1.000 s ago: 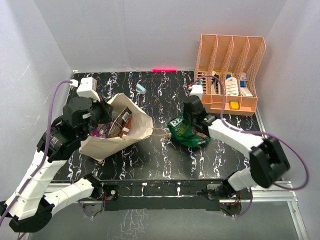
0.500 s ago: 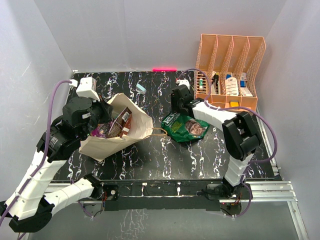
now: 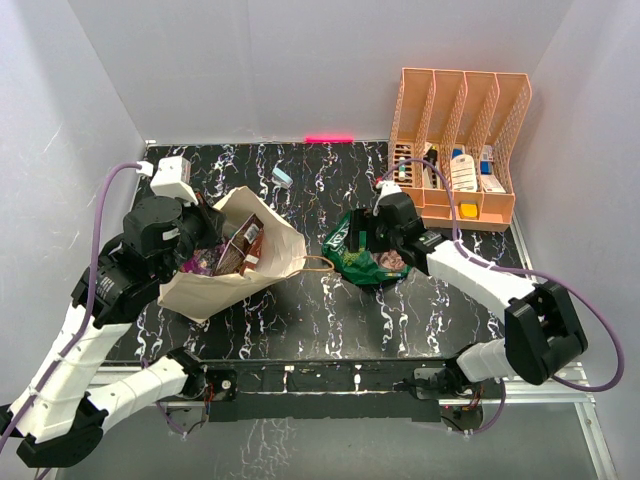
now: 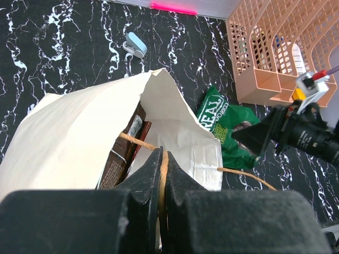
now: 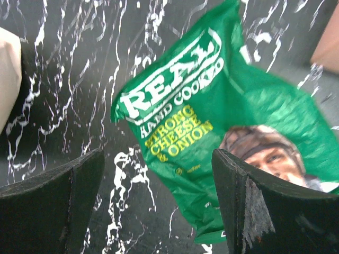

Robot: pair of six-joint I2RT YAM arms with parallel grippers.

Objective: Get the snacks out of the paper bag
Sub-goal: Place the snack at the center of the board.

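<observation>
One shiny dark green foil packet (image 3: 352,262) lies out at three o'clock from the big tan paper bag (image 3: 225,285), under the spread right claw (image 5: 156,174), while the left claw (image 4: 161,165) pinches the bag's cord handle (image 4: 137,143), with a red-brown packet (image 3: 246,250) left inside.

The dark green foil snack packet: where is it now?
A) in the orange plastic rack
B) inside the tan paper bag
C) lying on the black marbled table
C: the dark green foil snack packet lies on the black marbled table, outside the tan paper bag.
</observation>
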